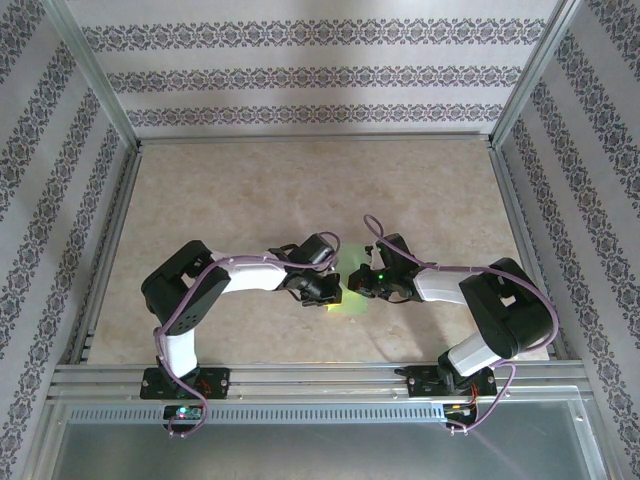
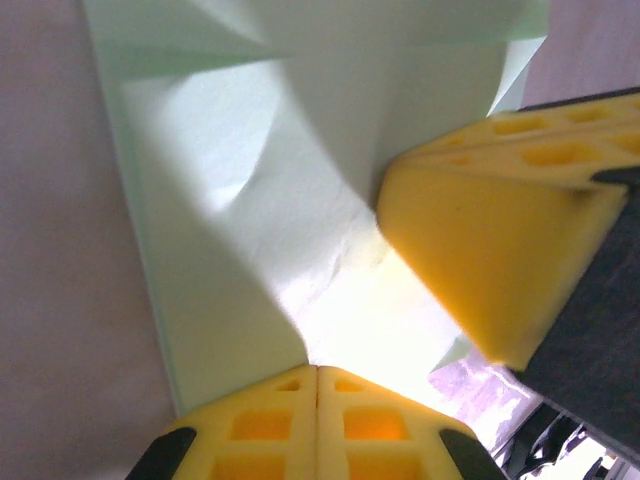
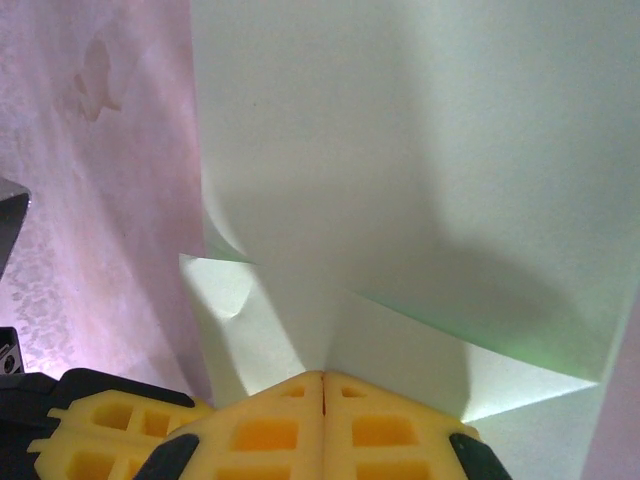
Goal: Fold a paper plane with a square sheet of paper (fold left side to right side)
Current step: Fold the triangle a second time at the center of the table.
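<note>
Thin, light green square sheet of paper (image 2: 250, 200), partly folded with creased flaps, flat at the middle of the beige marbled tabletop (image 1: 250, 190). Left gripper (image 2: 317, 372) and right gripper (image 3: 323, 378) closed finger against finger, yellow tips on the sheet, facing each other.

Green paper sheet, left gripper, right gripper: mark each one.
green paper sheet (image 3: 400, 150), right wrist view, flat upper panel.
left gripper (image 2: 317, 375), left wrist view, seam between shut fingertips.
right gripper (image 3: 323, 380), right wrist view, seam between shut fingertips.
</note>
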You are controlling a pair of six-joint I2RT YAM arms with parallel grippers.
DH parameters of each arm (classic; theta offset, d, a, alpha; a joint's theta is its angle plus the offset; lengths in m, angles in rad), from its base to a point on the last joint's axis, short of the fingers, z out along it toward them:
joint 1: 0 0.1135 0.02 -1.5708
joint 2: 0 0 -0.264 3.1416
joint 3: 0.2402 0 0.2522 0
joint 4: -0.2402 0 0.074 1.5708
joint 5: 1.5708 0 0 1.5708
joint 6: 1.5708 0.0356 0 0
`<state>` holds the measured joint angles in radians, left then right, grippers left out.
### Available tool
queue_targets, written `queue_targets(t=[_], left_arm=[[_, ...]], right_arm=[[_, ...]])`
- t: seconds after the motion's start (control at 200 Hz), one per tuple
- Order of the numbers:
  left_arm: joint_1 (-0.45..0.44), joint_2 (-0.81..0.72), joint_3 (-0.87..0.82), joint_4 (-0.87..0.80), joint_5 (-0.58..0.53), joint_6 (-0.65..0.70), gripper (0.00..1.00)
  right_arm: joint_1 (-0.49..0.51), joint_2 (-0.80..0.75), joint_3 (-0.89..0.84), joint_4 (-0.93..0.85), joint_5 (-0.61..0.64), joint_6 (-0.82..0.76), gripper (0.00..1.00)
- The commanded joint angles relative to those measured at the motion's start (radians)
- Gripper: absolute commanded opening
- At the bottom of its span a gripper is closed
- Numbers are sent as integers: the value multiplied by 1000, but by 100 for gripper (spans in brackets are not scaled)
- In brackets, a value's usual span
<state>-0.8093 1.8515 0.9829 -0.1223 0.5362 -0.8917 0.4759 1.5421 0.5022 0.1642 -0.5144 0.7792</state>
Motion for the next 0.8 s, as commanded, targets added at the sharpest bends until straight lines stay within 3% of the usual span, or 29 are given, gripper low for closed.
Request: queue_targets(t=[0.0,0.8], left_arm=[[13,-19,-41,-111,-34,-3,0],[13,-95,-96,-206,-25,79,0]], right_arm=[[6,46,-22,-98,71,-29,0],[6,38,-5,-123,67,-39,0]])
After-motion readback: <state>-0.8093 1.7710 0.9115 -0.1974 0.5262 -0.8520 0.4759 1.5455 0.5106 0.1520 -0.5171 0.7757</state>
